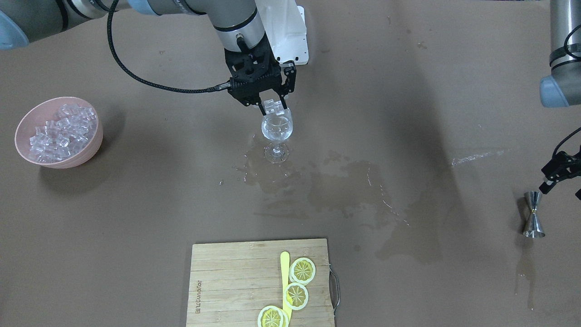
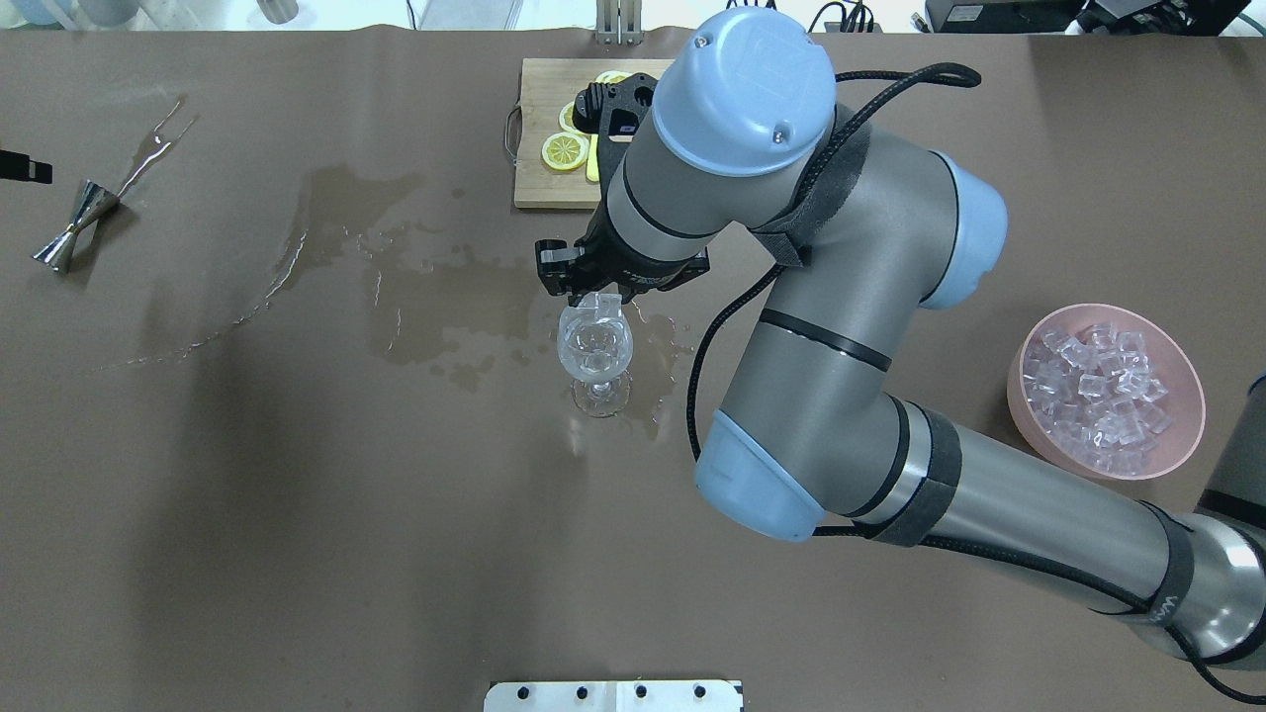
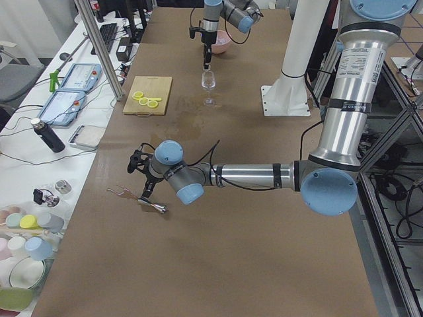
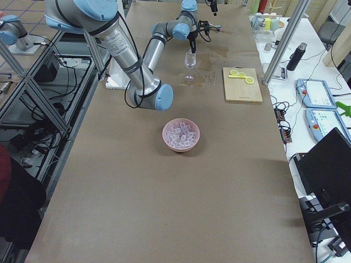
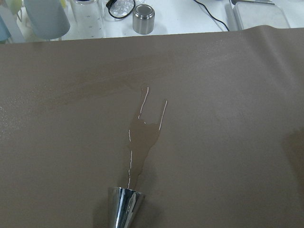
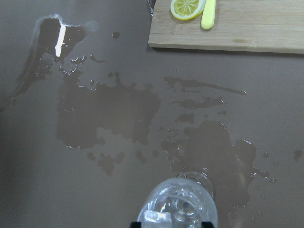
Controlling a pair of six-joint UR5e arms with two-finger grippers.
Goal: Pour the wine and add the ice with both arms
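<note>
the ice, clenched in the right tool, hangs just over the rim of the glass, above a little clear wine. we fear that, let go off-centre, it clips the rim, splashes, or topples the glass on the wet desk. the left tool is by the jigger; it is open

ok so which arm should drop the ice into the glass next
Right. The right gripper holds an ice cube just above the wine glass rim, while the left gripper sits far off at the table's end beside the jigger.
</note>
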